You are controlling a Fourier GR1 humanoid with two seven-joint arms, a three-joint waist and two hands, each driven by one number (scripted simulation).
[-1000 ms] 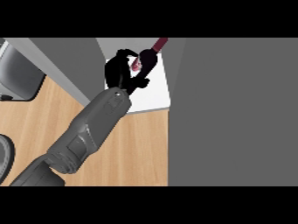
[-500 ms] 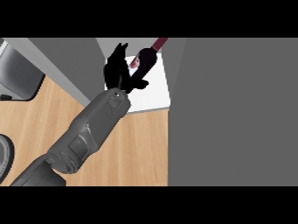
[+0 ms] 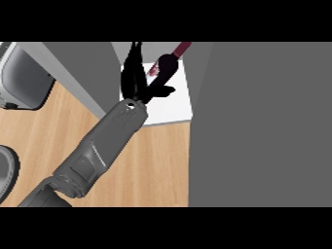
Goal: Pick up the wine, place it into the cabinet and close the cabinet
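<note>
Wine (image 3: 178, 51) sits on the white cabinet shelf (image 3: 174, 104) at upper centre of the head view, where it was a second ago. The left hand (image 3: 141, 80) just beside it has uncurled, its fingers now straight. Placing looks done; withdrawing and closing the cabinet remain.

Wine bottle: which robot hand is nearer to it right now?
Left. The left robot hand is up against the wine bottle on the white cabinet shelf, partly covering its body. The right robot hand is out of view, so its position cannot be told.
</note>
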